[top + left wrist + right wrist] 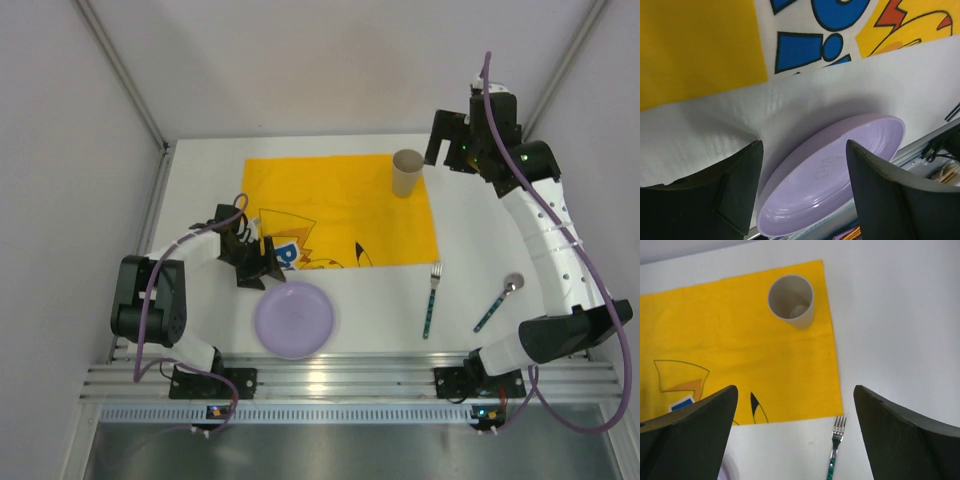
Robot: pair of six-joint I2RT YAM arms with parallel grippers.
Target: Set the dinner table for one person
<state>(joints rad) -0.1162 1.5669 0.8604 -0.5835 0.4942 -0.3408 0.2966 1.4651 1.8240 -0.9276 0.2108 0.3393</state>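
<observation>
I've got bare dinner table (200, 200) left of the yellow cloth (340, 205) and a broad bare strip on its right. The cup (407, 173) stands upright on the cloth's far right corner, straight ahead of my right gripper (795, 387). Fork (431, 298) and spoon (498, 302) lie apart, with a lane between them. The lilac plate (294, 319) blocks the ground just before my left gripper (260, 270), near the rail (350, 380); grey panels (80, 150) wall the sides
</observation>
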